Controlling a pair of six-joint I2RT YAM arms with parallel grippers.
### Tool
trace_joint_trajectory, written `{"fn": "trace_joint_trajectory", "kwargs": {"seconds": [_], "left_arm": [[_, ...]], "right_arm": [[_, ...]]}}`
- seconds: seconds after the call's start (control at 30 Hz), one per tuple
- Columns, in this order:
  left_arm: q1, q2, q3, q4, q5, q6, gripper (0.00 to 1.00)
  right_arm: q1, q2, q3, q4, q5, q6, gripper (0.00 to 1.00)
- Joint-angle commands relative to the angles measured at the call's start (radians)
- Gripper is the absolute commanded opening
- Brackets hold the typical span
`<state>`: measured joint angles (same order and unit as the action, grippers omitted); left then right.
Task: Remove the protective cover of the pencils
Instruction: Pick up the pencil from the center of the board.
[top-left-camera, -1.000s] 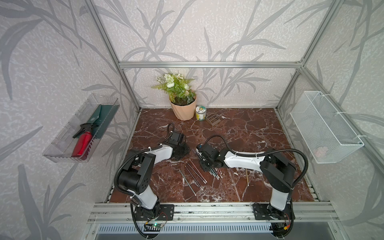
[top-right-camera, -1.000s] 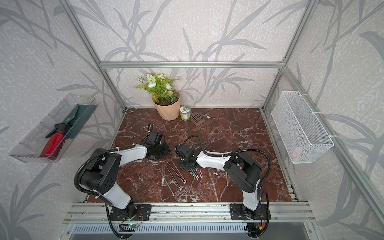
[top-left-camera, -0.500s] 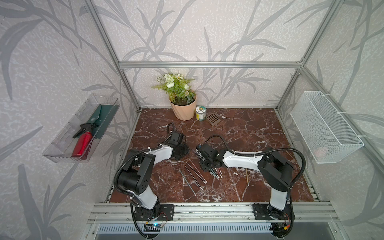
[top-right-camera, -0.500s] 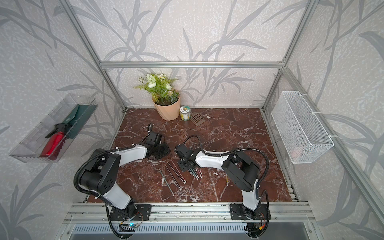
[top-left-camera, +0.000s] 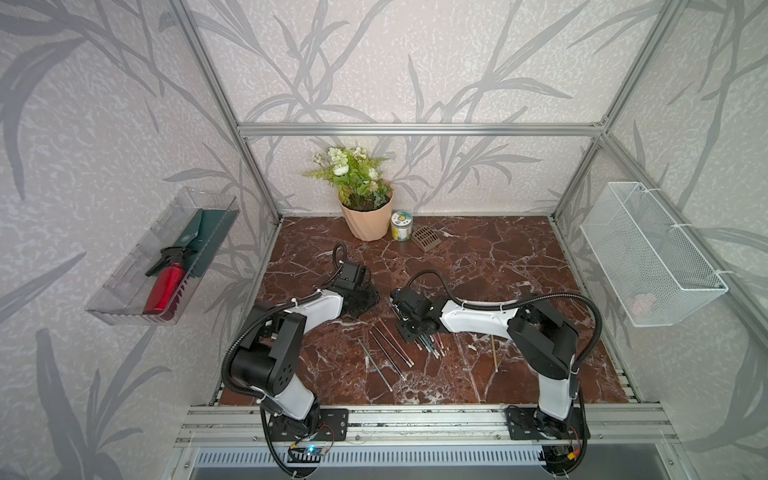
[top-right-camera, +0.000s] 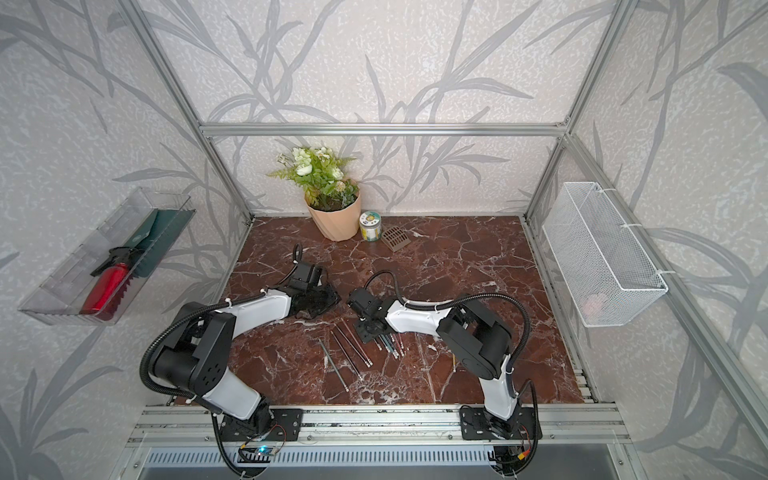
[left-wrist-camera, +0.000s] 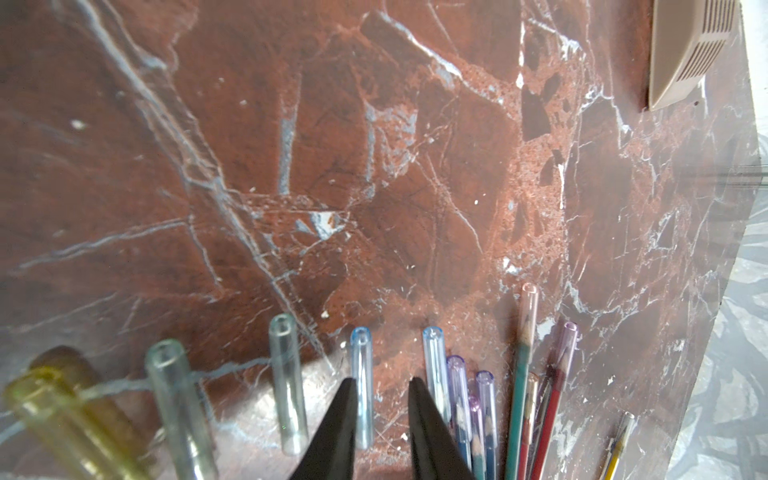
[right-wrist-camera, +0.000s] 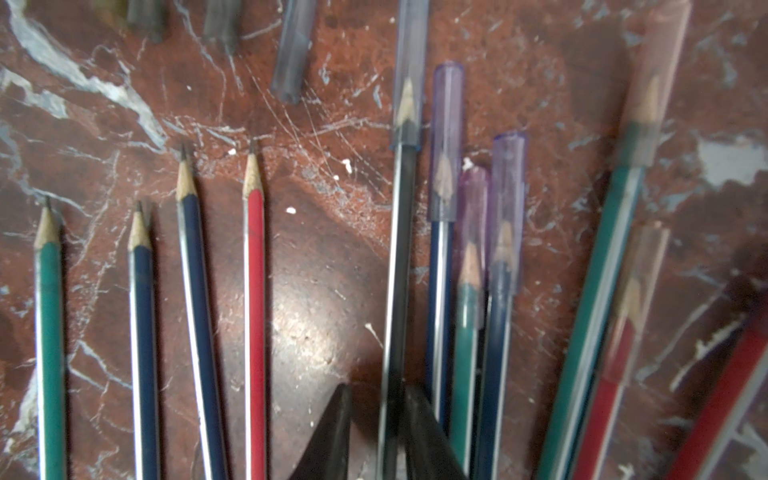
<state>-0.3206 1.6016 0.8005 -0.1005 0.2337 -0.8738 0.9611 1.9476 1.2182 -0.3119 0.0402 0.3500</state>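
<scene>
Grey leaf walls (top-left-camera: 374, 62) stand around a red-brown stone desk (top-left-camera: 498, 266). The pencils (top-left-camera: 430, 347) lie on it near the front, between the two arms. Four bare pencils (right-wrist-camera: 141, 332) lie side by side, a bit apart from the bunch of capped pencils (right-wrist-camera: 498, 332). I think that keeps the done ones away from the ones not yet done. The loose caps (left-wrist-camera: 286, 386) lie in a row past the pencil points, out of the way. The right pincer (right-wrist-camera: 376, 388) is down over the dark grey pencil (right-wrist-camera: 397, 270), which runs between its two jaws, close to one of them. The jaws are only a little way apart, but I cannot tell if they pinch the pencil yet. Holding it there would stop it sliding when its blue cap (right-wrist-camera: 409, 70) is pulled. The left pincer (left-wrist-camera: 382, 382) is at the cap end, and I think it is there to do the pulling. It is a little way open and has hold of nothing. One loose blue cap (left-wrist-camera: 361, 357) lies on the desk under the gap, next to one jaw. The cap to pull sits just beside the other jaw.
</scene>
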Motion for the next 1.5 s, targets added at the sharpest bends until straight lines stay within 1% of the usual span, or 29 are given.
{"fn": "trace_joint_trajectory", "kwargs": {"seconds": [0.0, 0.13, 0.3, 0.57, 0.8, 0.9, 1.0, 1.2, 1.33, 1.47], "left_arm": [[-0.005, -0.040, -0.019, -0.019, -0.019, -0.002, 0.27], [-0.005, -0.063, -0.031, -0.017, -0.018, -0.003, 0.27], [-0.005, -0.112, -0.060, -0.005, -0.016, -0.012, 0.27], [-0.005, -0.271, -0.154, 0.057, -0.005, -0.027, 0.27], [-0.005, -0.413, -0.240, 0.139, 0.029, -0.040, 0.30], [-0.005, -0.452, -0.273, 0.200, 0.068, -0.044, 0.30], [-0.006, -0.481, -0.302, 0.260, 0.090, -0.054, 0.33], [-0.006, -0.479, -0.331, 0.348, 0.119, -0.067, 0.37], [-0.011, -0.423, -0.340, 0.431, 0.141, -0.098, 0.38], [-0.020, -0.366, -0.338, 0.462, 0.125, -0.125, 0.38]], "right_arm": [[0.002, 0.028, 0.023, -0.049, 0.023, 0.000, 0.22], [0.003, 0.037, 0.031, -0.053, 0.023, -0.002, 0.17], [0.007, 0.029, 0.032, -0.043, 0.012, -0.011, 0.13], [0.011, -0.013, 0.025, -0.015, -0.013, -0.020, 0.06], [0.019, -0.105, -0.033, 0.059, -0.047, -0.025, 0.03], [0.020, -0.150, -0.065, 0.094, -0.061, -0.025, 0.02], [0.020, -0.185, -0.092, 0.119, -0.072, -0.024, 0.01], [0.024, -0.232, -0.138, 0.162, -0.092, -0.016, 0.00], [0.027, -0.235, -0.158, 0.194, -0.119, -0.017, 0.00], [0.030, -0.236, -0.159, 0.204, -0.122, -0.018, 0.00]]}}
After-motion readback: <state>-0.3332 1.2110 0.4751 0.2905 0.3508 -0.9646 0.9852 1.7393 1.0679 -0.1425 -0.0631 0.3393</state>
